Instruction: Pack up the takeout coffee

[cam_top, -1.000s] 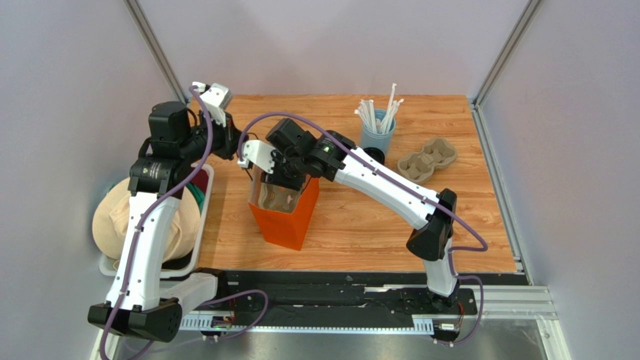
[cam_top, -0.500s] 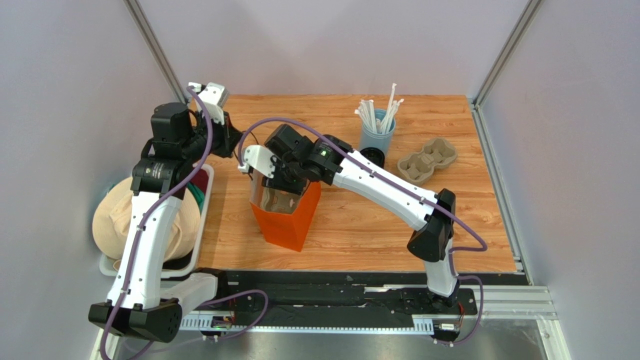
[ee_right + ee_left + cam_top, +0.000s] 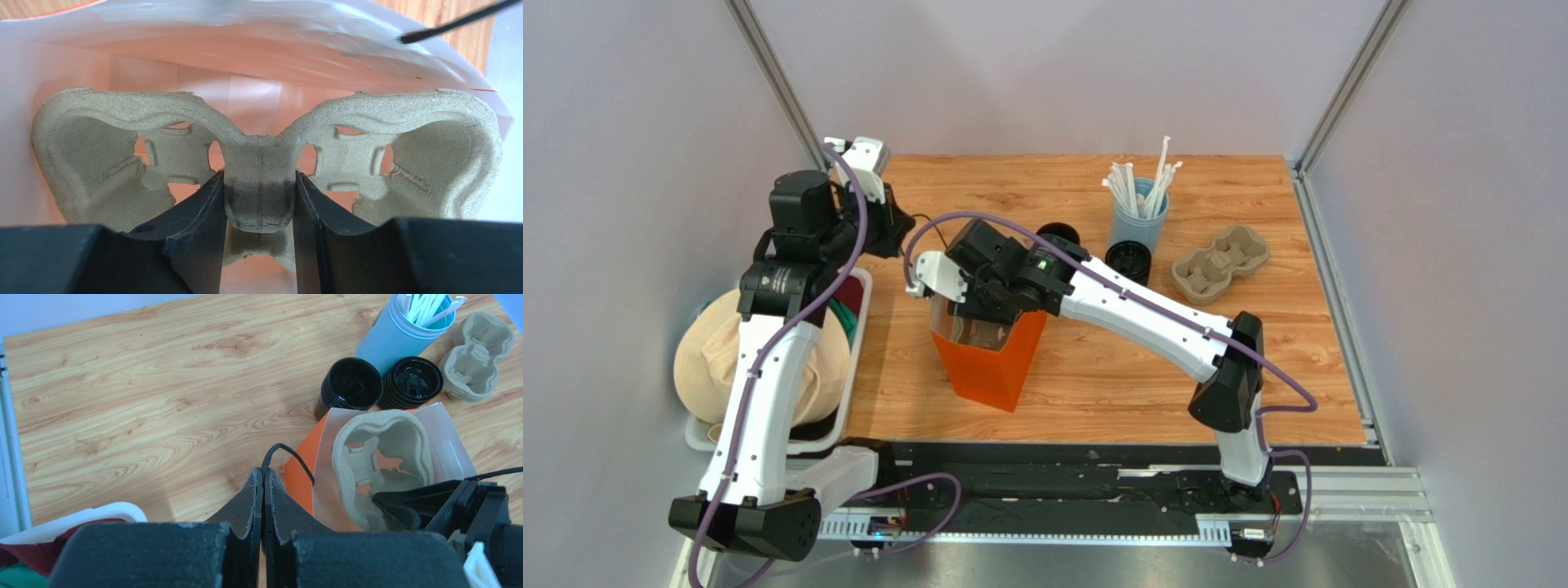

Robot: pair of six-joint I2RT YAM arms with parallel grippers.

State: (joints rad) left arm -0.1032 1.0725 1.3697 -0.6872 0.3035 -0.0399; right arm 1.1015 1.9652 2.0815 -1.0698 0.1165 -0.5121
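Right fingers (image 3: 209,208): clamped on the middle rib of a cardboard cup tray (image 3: 393,147), which sits edge-up in the mouth of the orange bag (image 3: 995,368).
Left fingers (image 3: 263,484): pressed together, the orange bag's black cord handle between them, up over the back-left of the surface (image 3: 1112,355).
Takeout coffee (image 3: 412,383): lid on, standing on the surface touching the pale blue straw cup (image 3: 393,340), behind the bag, not in it.
Extras: open-topped black cup (image 3: 351,386) just beside the coffee; second tray (image 3: 1220,261) further right.

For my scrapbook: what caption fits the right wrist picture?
Right end effector pinches a cardboard cup tray by its middle inside the bag.
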